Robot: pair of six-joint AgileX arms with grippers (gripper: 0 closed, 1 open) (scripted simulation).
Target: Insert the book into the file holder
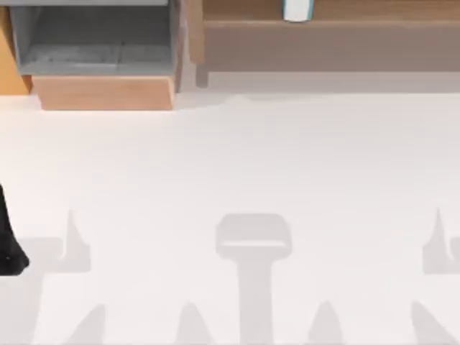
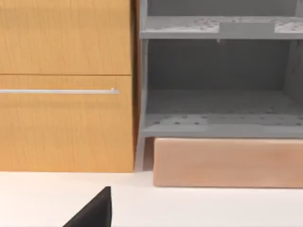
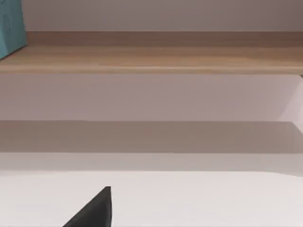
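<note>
The book (image 1: 297,8), teal with white page edges, stands upright on the long brown ledge (image 1: 330,29) at the back right; its teal cover (image 3: 10,28) also shows in the right wrist view. The file holder (image 1: 93,43) is a grey open compartment at the back left with a light-brown wooden front edge (image 1: 104,92). The left wrist view faces its grey shelves (image 2: 218,104) from a distance. A black part of my left gripper (image 1: 11,248) sits at the table's far left edge, well short of the holder. A black part of my right gripper (image 3: 94,213) is low over the table, far from the book.
An orange wooden cabinet (image 2: 66,85) with a thin metal handle stands to the left of the file holder. The white table (image 1: 230,180) stretches wide between the arms and the back furniture. A recess runs under the long ledge (image 3: 151,137).
</note>
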